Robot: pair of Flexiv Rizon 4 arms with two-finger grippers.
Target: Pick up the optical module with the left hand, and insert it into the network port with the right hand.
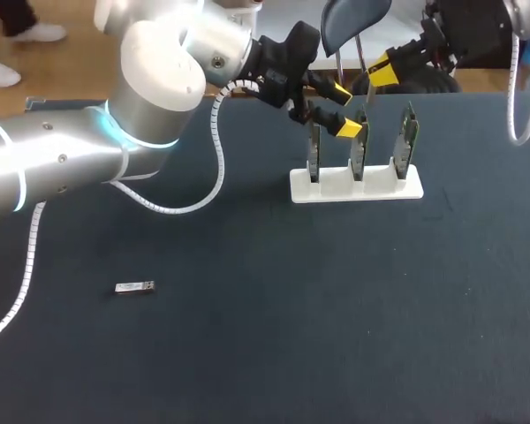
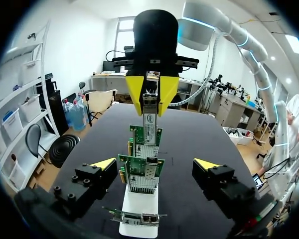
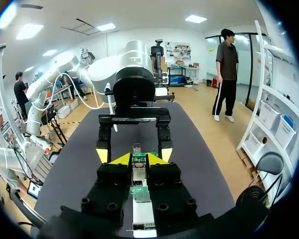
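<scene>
Right gripper: pressed onto the module, one yellow tip on each side. The module hangs upright, lower end pointing down.
- It is over the row of cards, toward the end farthest from my left wrist.
- From the left wrist its lower end lines up with the top edge of the far card. Touching or just above: cannot tell.
- From the right wrist the module sits between my own tips, with the cards straight below.

Left gripper: spread wide, holding nothing.
- It hovers at the left end of the row, near the tops of the cards.
- From its wrist the three cards run in line ahead, between the two open fingers, and neither finger touches them.
- The two grippers face each other along the row, near but apart.

Cards: three, standing on edge in a white stand on the far half of the dark table. Metal ports show along their upper edges in the left wrist view.

Second module: lies flat on the table toward its left side, well apart from the stand and from both grippers.

Left arm: comes in from the left and reaches across to the stand, its white cable looping down onto the table. Right arm: enters at the far right corner.
</scene>
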